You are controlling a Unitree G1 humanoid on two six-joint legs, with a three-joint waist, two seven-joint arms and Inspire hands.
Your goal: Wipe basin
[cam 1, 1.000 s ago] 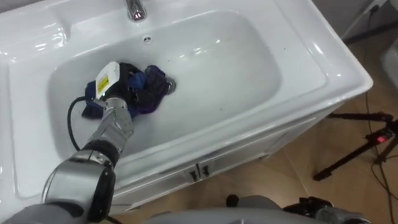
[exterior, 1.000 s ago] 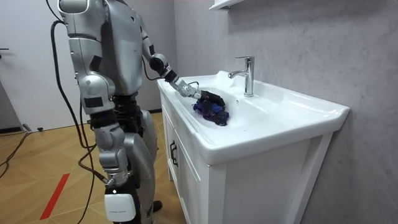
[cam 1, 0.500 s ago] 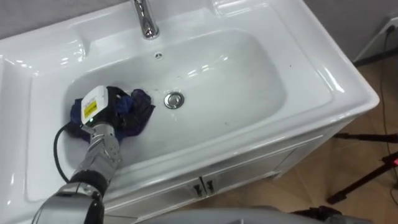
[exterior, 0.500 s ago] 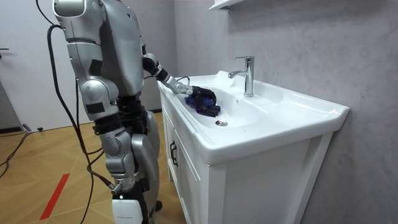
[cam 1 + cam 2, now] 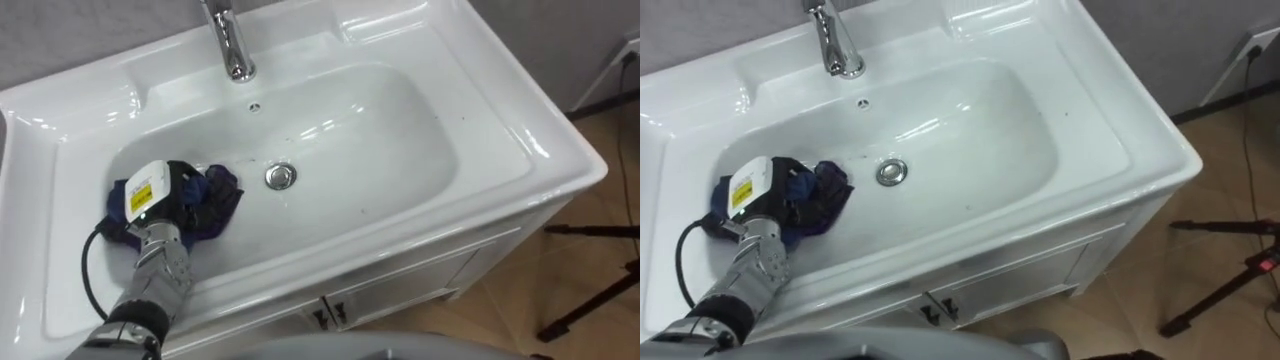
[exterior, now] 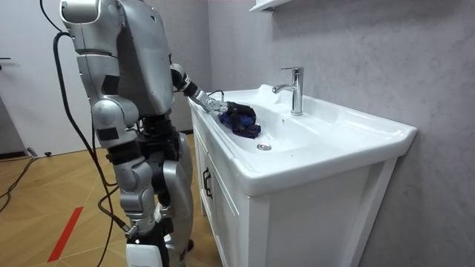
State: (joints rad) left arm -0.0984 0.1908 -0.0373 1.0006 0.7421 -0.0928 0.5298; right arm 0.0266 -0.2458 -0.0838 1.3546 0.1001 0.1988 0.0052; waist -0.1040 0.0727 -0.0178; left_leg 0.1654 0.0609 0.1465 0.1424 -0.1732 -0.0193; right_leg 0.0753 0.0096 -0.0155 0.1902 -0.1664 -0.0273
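The left hand (image 5: 165, 190) sits on the blue cloth (image 5: 222, 190) in the basin (image 5: 400, 130), just left of the drain (image 5: 281, 177). I cannot tell if it grips or only presses. The cloth looks soft, light and floppy; best held by its bunched middle

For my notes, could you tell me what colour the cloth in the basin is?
The cloth is dark blue, clearest in the left eye view.

Left arm reaches forward and down, wrist straight, left hand (image 5: 168, 192) palm-down (back facing up).
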